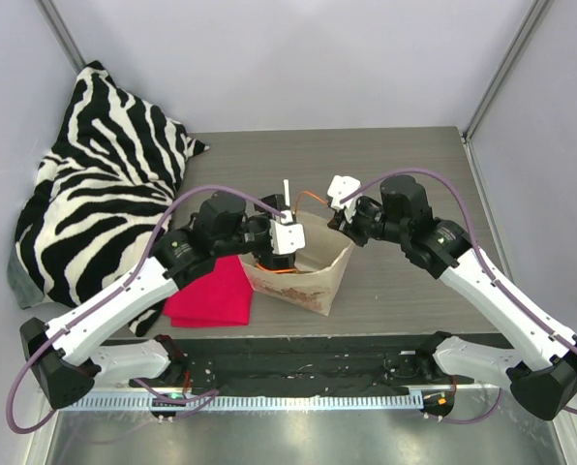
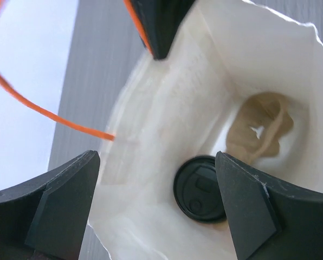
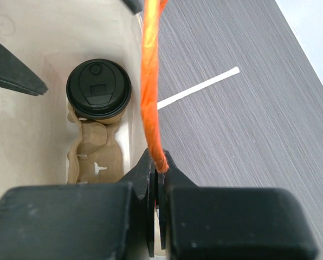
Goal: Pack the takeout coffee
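Closest to us, in the right wrist view, the right jaws are closed tight on the orange handle (image 3: 150,81) of the paper bag (image 3: 20,124), the cord pinched between the black fingers (image 3: 69,222). In the left wrist view the left jaws stand wide apart above the bag's mouth, gripping nothing. From above we see the grey desk (image 1: 395,165), with a zebra-striped pillow (image 1: 95,184) at its left side. The bag stands upright near the middle of the desk, and a folded red cloth (image 1: 211,295) lies just beside it on the left. At the bag's bottom lies a tan pulp carrier (image 3: 94,157). The takeout coffee (image 3: 98,89), black lid on, sits at one end of it. A white strip (image 3: 199,88) lies on the desk beside the bag.
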You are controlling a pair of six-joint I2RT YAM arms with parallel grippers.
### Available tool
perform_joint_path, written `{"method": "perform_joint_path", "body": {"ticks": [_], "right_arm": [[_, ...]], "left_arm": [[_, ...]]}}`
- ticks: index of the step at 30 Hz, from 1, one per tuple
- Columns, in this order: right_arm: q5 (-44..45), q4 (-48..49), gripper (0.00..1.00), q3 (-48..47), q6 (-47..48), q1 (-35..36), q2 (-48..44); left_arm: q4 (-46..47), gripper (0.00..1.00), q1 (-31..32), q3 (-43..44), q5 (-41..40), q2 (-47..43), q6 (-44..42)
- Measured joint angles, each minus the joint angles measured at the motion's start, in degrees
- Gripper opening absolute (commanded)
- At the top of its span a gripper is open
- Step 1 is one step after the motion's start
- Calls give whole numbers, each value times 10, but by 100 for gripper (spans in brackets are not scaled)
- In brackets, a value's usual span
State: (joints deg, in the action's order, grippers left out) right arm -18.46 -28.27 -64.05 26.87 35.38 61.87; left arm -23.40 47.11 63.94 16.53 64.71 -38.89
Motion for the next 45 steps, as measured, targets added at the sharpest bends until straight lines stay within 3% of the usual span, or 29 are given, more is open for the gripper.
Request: {"method": "perform_joint_path", "body": {"ticks": [10, 28, 36, 45], "right_arm": [[-3, 0, 1, 0, 2, 0, 0], [-21, 0, 1, 0, 31, -2, 5], [-26, -1, 1, 0, 47, -2, 5], [-41, -17, 1, -5, 60, -2, -14]], "left_arm": [[64, 90, 0, 10, -31, 6, 44], [136, 85, -11, 47, -110, 25, 47], [105, 91, -118, 231, -145, 114, 147], [0, 98, -200, 323, -137, 206, 259]]}}
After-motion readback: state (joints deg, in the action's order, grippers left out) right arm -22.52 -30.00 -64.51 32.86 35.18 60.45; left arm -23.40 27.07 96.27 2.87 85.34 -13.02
